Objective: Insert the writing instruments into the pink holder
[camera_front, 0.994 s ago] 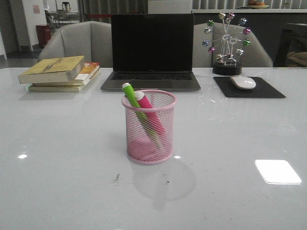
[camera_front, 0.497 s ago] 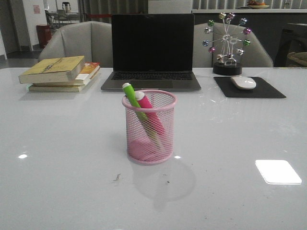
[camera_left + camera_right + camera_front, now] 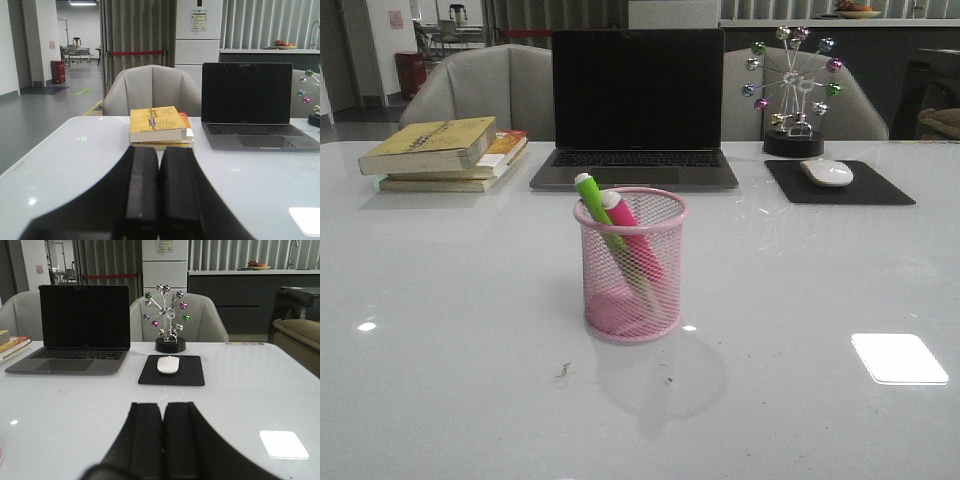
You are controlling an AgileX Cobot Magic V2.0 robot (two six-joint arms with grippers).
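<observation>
Front view: the round pink wire-mesh holder (image 3: 631, 265) stands upright near the middle of the glossy white table (image 3: 440, 340). Both thick markers are inside it, the lime green marker (image 3: 599, 221) and the magenta pink marker (image 3: 633, 238), each leaning toward the robot's left with its white end above the rim. Neither arm shows here. Behind sit a dark open laptop (image 3: 637, 105), a stack of books (image 3: 445, 152), a white mouse (image 3: 827, 172) on a black pad, and a metal ornament with coloured balls (image 3: 792, 85). The task looks finished, so the remaining risk is mostly a stray arm sweep tipping the light cup, whose slanted markers put weight toward one side.

Left wrist view: the left gripper (image 3: 160, 187) has its black fingers pressed together with nothing between them, facing the books and laptop. The holder is out of this view, so a move toward it would start blind.

Right wrist view: the right gripper (image 3: 163, 437) is likewise closed and empty, facing the mouse and ornament. A low forward reach could knock those.
</observation>
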